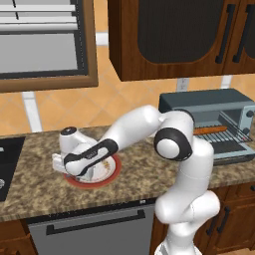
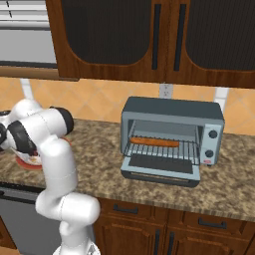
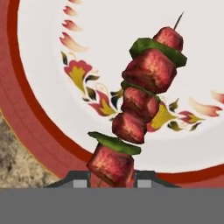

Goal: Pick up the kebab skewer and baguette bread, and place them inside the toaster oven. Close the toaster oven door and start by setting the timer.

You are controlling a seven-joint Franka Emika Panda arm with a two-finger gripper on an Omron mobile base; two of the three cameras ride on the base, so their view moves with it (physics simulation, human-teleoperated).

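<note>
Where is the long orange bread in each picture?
Left base view: the bread lies on the rack inside the open toaster oven, at the right.
Right base view: the bread lies on that rack, middle of the picture.
Hand view: not in it.
Shared landmark: the toaster oven.

The white jointed arm point(image 1: 174, 144) rises at the lower right of the left base view, bends at its dark elbow and reaches toward centre left. Its hand point(image 3: 111, 178) points downward, finger tips close together at the hand view's bottom edge.
</note>
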